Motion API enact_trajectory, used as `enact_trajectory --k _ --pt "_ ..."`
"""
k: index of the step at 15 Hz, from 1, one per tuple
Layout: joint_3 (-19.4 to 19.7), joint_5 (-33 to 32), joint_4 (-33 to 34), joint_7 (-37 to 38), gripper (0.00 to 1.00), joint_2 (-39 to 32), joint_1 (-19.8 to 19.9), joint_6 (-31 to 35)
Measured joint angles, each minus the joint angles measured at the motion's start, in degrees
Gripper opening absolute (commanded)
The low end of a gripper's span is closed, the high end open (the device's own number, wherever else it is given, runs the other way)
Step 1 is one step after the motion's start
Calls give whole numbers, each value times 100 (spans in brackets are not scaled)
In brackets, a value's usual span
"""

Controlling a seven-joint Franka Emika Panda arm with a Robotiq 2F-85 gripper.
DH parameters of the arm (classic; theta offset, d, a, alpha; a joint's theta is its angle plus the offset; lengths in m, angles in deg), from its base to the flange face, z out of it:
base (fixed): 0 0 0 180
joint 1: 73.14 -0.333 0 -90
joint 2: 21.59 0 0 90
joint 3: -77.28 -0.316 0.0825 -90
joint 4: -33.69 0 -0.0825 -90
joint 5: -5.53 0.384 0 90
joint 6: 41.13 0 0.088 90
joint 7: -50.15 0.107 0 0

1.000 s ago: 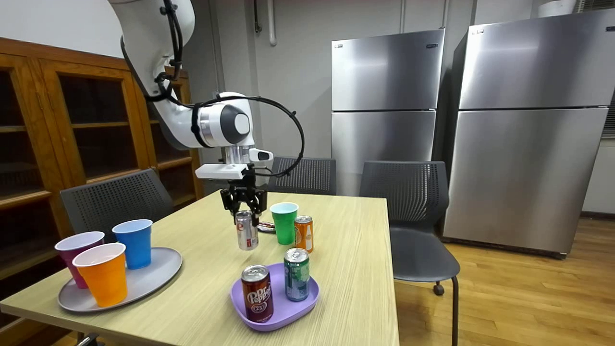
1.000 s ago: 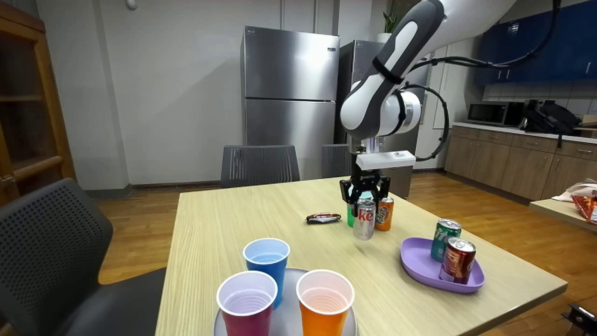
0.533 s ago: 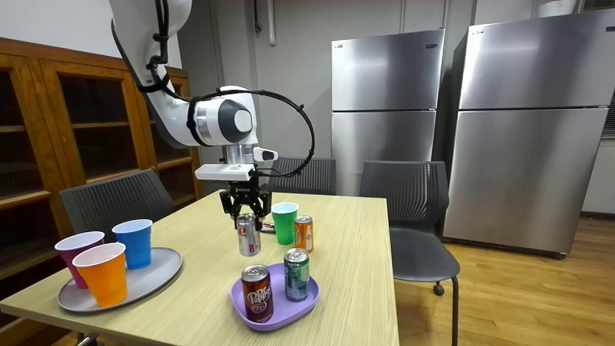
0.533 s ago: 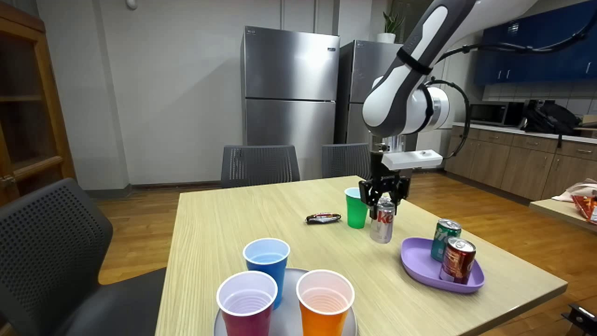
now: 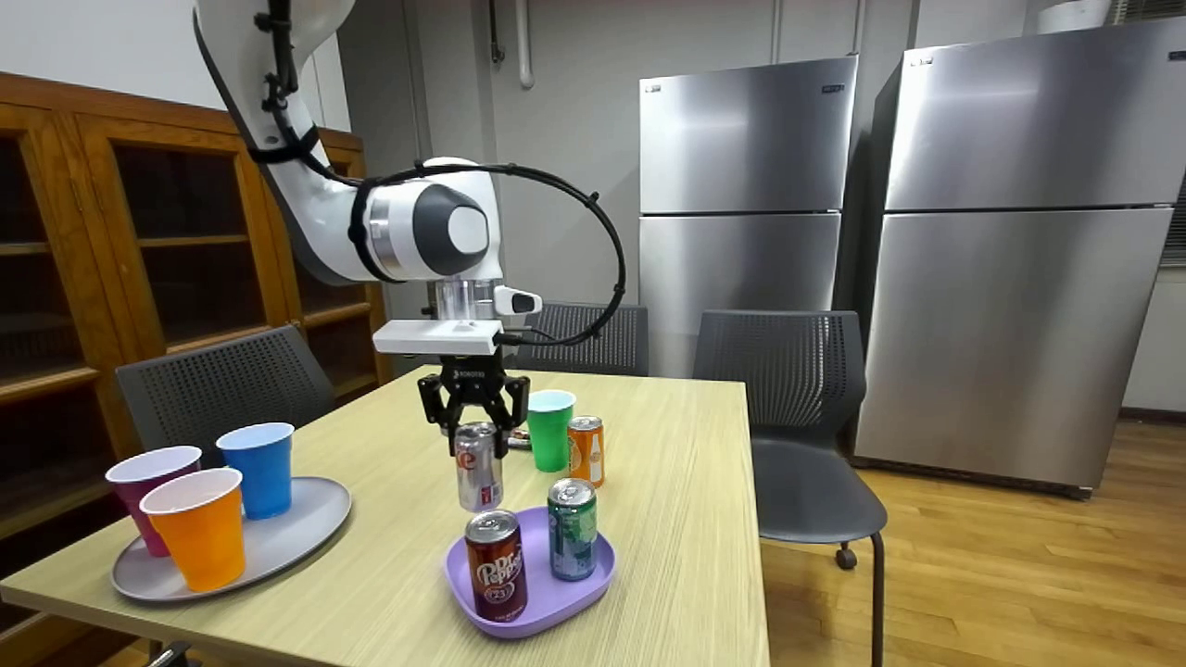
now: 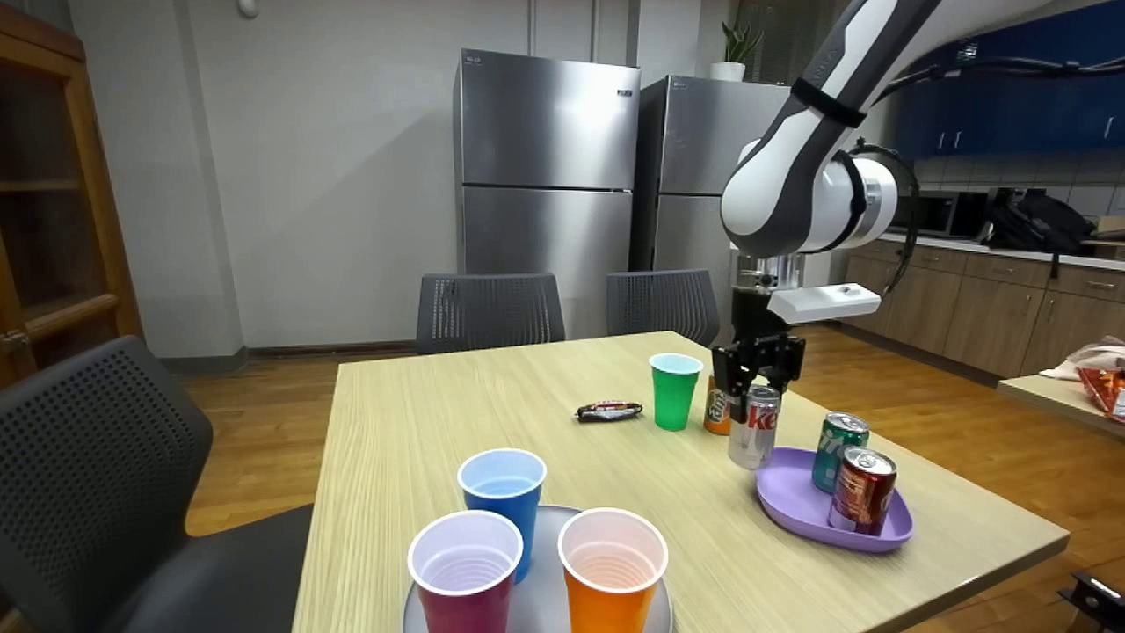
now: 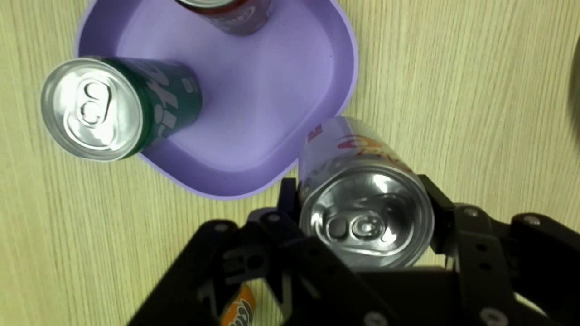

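My gripper [image 5: 478, 445] is shut on a silver Coke can [image 5: 479, 477], with one finger on each side of its upper part. The can is close to upright and appears held a little above the table. It also shows in an exterior view [image 6: 753, 437] and in the wrist view [image 7: 367, 217]. The can is beside the near rim of a purple tray [image 7: 258, 90], overlapping that rim in the wrist view. On the tray stand a dark red Dr Pepper can [image 5: 497, 567] and a green can [image 5: 573, 530]. An orange Fanta can [image 6: 717, 407] stands behind the gripper.
A green cup [image 6: 674, 393] stands beside the Fanta can, with a dark wrapped snack [image 6: 608, 411] near it. A grey plate [image 5: 310, 519] holds purple [image 5: 153, 486], orange [image 5: 199, 533] and blue [image 5: 259, 472] cups. Chairs [image 5: 783, 417] surround the table [image 6: 492, 387].
My gripper has carried the silver can away from the green cup and Fanta can, toward the purple tray. The cups and other cans have not moved.
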Motion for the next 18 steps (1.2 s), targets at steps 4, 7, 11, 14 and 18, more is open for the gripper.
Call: enact_trajectory --k 4,7,11,14,18 --pt "0 0 -258 -194 39 103 71 50" --pt "0 -1 -406 -312 39 130 134 149" --pt "19 -44 -570 -376 39 184 171 269" --pt "21 -47 -670 -390 39 196 172 338" --pt "53 -114 -780 -392 39 196 172 420"
